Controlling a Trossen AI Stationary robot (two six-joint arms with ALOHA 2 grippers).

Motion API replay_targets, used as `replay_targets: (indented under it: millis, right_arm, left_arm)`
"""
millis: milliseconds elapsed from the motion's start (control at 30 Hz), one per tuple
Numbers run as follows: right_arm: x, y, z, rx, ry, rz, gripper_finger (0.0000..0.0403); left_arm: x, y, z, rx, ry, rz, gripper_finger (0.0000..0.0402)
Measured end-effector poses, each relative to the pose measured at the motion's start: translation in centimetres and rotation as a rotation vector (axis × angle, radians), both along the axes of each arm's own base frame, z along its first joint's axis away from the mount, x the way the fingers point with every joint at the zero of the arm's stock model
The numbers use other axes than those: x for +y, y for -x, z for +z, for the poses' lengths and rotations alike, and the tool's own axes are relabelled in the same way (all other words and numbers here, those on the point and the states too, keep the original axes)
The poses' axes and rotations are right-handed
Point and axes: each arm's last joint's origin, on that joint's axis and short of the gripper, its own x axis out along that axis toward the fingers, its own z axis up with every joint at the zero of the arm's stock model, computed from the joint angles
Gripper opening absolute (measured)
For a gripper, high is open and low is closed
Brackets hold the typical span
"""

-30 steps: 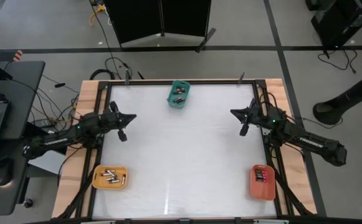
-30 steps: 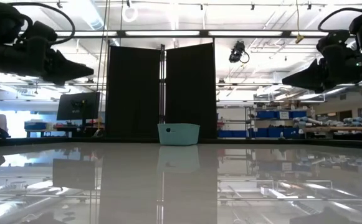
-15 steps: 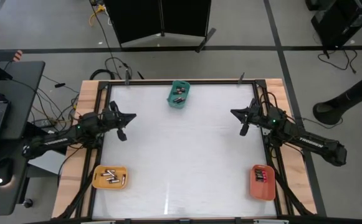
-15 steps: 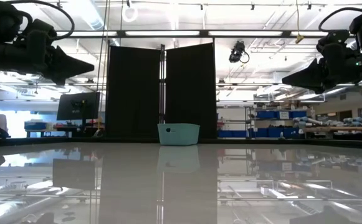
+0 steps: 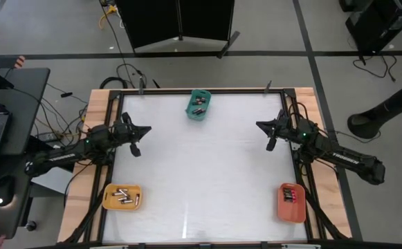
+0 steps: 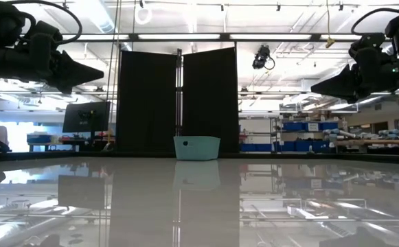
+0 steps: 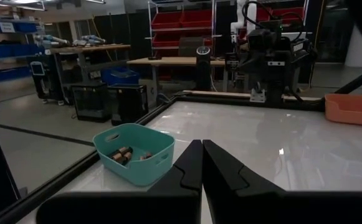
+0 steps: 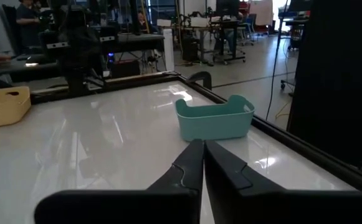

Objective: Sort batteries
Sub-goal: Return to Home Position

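Left gripper [image 5: 144, 130], fingers pressed together on nothing, hangs well apart from the yellow plastic tray [image 5: 109, 204] holding silvery batteries [image 5: 123, 196]. Between both grippers, farther back, the teal plastic bin [image 5: 196, 116] holds more. Right gripper [image 5: 261, 126], likewise pressed together, hangs well apart from the orange plastic tray [image 5: 290, 211] holding the rest.

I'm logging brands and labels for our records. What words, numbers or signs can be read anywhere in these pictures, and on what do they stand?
No text can be read in any view.
right arm: pale marks along its link, too small to read.
left arm: pale marks along its link, too small to read.
batteries: any print is too small to read.
white tag on the blue shelving: blurred, unreadable.
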Motion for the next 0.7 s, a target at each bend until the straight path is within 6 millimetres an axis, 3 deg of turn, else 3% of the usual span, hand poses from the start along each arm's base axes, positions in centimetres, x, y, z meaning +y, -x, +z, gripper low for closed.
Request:
replay_targets:
  millis: [700]
  right_arm:
    - [0.00,0.00,0.01,0.000,0.000,0.000,0.0023]
  left_arm:
    - [0.00,0.00,0.00,-0.001,-0.001,-0.001,0.0015]
